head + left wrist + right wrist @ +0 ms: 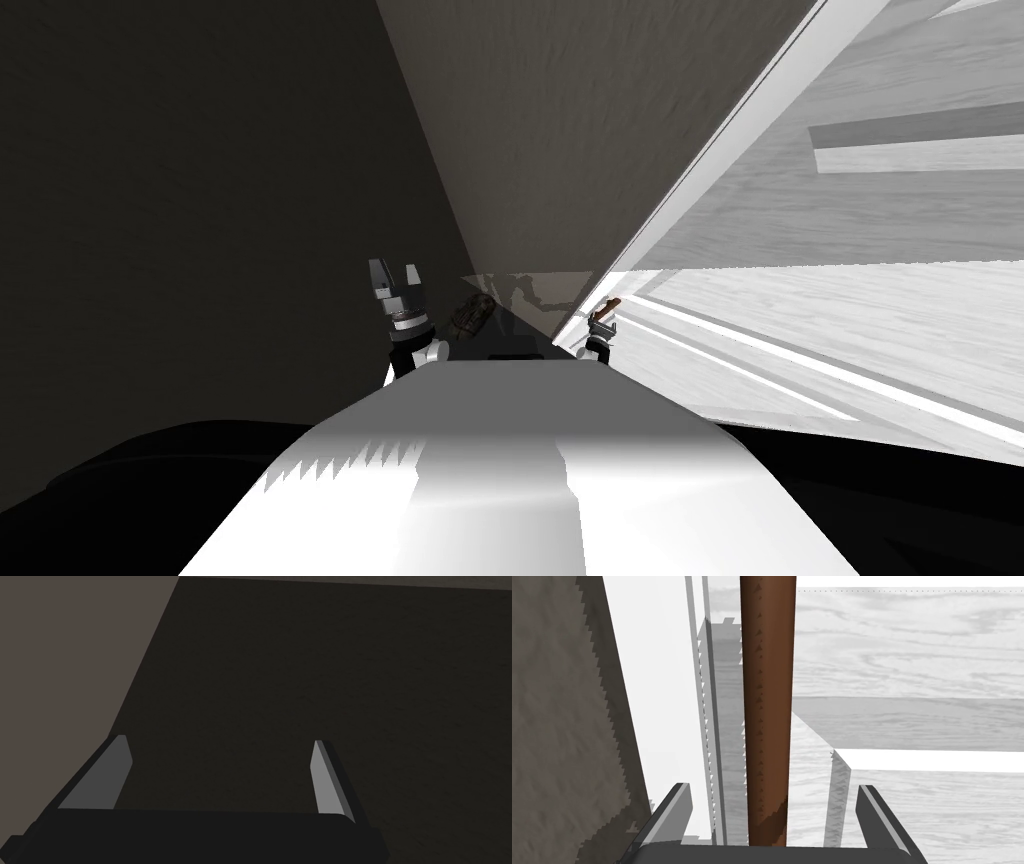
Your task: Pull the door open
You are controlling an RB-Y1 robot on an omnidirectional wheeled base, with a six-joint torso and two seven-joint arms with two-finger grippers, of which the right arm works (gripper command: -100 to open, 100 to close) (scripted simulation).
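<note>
Grasp step: my right gripper [773, 787] straddles the handle [767, 701], fingers apart. Next: clamp, then pull. Left gripper [221, 741] spread, idle.

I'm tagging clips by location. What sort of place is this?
Probably indoors, at a doorway in a house: a brown-grey wall with a white edge beside it, a brown bar handle between the open fingers of the right gripper, and a pale wood-grain door beyond.
</note>
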